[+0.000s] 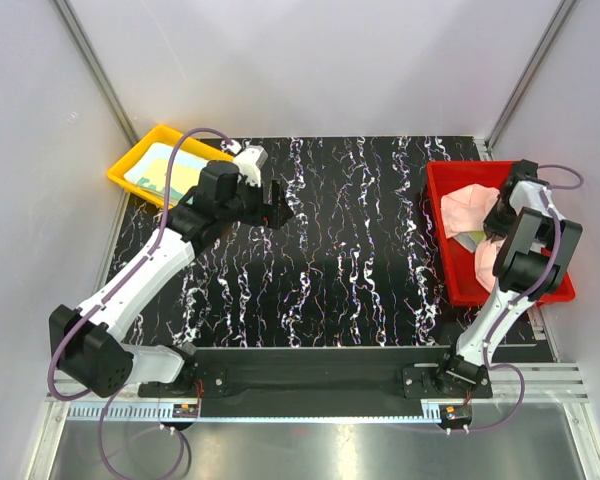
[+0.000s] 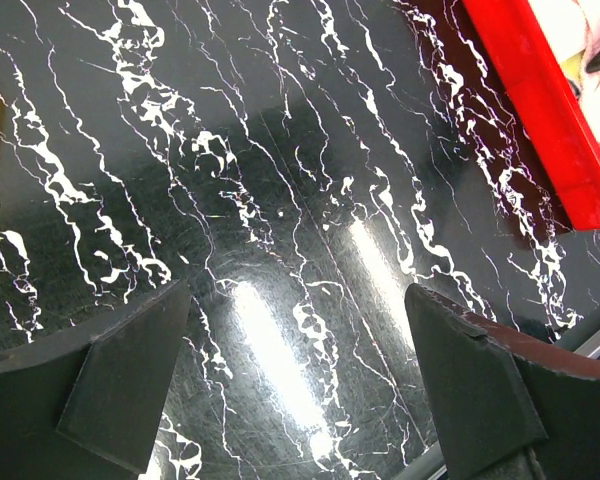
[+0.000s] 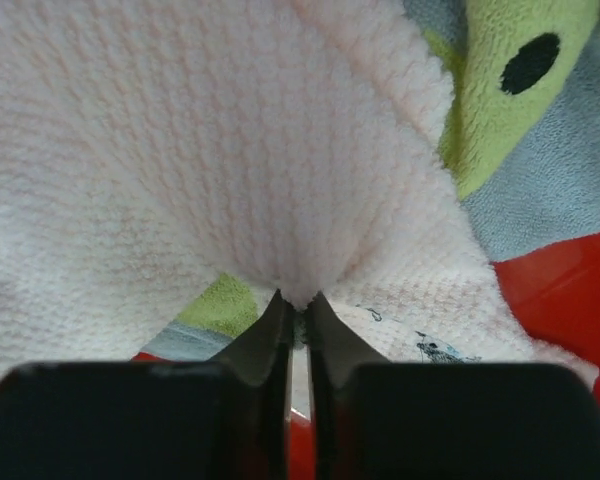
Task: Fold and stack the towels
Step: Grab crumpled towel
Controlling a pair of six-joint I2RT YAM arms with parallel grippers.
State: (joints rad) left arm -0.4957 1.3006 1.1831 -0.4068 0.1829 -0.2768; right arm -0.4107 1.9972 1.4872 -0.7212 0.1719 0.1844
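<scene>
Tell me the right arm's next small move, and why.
Probably lift straight up. The right hand looks pinched on a fold of the pink towel that lies in the red tray, so raising it should free the towel for carrying to the table, where the left hand hovers open.

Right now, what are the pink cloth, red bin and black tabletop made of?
Pink towel: soft terry-like fabric, matte, with a nubby looped weave. Red tray: probably hard plastic, smooth, slightly shiny walls. Tabletop: glossy black with white marble-like veins, mirroring the lights; stone or a printed sheet, can't tell.
</scene>
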